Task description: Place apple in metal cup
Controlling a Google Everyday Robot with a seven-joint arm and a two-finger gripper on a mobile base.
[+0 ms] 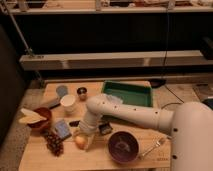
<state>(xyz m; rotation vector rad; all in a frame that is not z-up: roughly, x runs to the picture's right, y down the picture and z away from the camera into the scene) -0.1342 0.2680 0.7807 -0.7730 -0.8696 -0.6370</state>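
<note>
One red bowl point(41, 116), one grape bunch point(54, 143), three cups at the back (blue-grey cup point(62, 90), white cup point(68, 103), metal cup point(82, 92)), one apple point(79, 142) near the front with the gripper point(86, 139) down at it, its grasp impossible to tell, one green tray point(127, 94), one purple bowl point(123, 146).

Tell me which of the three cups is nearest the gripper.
The white cup, the widest of the three. The gripper is at the apple near the table's front, and the metal cup and blue-grey cup stand farther back.
</note>
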